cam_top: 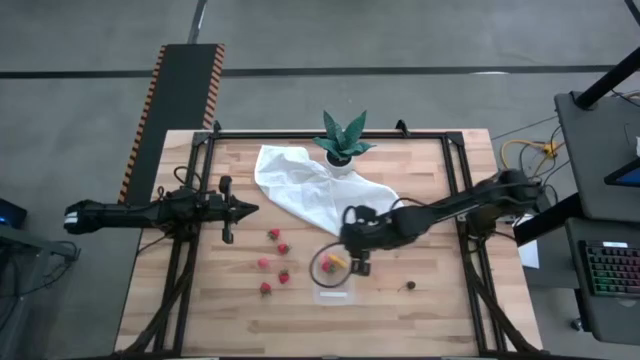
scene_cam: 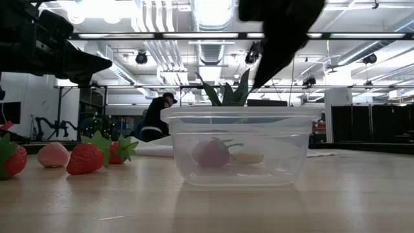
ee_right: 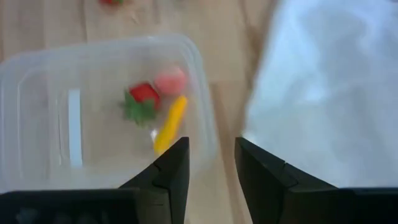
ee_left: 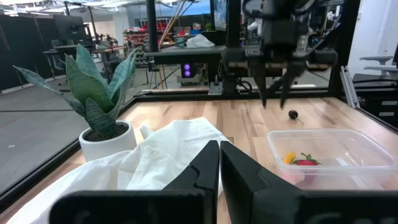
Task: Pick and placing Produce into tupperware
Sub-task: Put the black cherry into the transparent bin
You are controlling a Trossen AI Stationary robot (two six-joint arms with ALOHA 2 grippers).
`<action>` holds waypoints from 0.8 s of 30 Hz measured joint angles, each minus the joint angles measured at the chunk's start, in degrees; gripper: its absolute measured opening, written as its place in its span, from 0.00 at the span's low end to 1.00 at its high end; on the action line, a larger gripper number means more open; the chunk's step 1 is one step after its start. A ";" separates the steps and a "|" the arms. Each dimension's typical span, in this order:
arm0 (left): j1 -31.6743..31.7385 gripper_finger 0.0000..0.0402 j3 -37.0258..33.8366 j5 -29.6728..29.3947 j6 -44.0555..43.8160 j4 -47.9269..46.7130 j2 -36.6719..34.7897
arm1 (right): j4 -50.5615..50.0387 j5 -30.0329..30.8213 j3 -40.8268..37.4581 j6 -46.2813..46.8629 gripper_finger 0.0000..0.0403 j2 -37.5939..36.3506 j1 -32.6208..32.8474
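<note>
The clear tupperware [cam_top: 330, 268] sits on the table near the middle. Inside it lie a red strawberry [ee_right: 142, 94], a pinkish round piece [ee_right: 170, 81] and an orange-yellow sliver [ee_right: 171, 123]. Several strawberries [cam_top: 273, 233] and a pale pink piece [scene_cam: 52, 154] rest on the wood left of it. A dark round piece [cam_top: 410, 286] lies to its right. My right gripper [ee_right: 211, 162] hovers open and empty above the container's cloth-side rim, fingers pointing down. My left gripper [cam_top: 238, 210] waits shut at the table's left, holding nothing.
A large white cloth [cam_top: 310, 190] lies crumpled between the container and a potted spiky plant [cam_top: 343, 140] at the far edge. Bare wood stretches along the near edge. In the low view, a person [scene_cam: 155, 116] shows in the room beyond the table.
</note>
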 joint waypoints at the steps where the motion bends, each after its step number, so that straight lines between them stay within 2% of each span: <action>1: 0.01 0.00 0.00 -0.02 -0.01 0.00 0.03 | -1.80 0.85 -0.25 1.01 0.29 -1.53 0.70; 5: 0.02 0.00 0.00 0.00 -0.03 -0.01 0.03 | -5.56 0.47 -2.09 3.89 0.28 -8.19 4.08; 10: 0.02 0.00 0.00 0.00 -0.07 0.00 0.01 | -8.76 -5.53 -5.16 4.26 0.28 -15.53 9.59; 15: 0.02 0.00 0.00 -0.02 -0.07 0.04 -0.01 | -10.21 -5.69 -7.82 6.81 0.28 -20.96 14.65; 24: 0.02 0.00 0.00 -0.02 -4.61 0.06 1.07 | -10.69 -3.58 -12.75 5.79 0.28 -21.60 20.17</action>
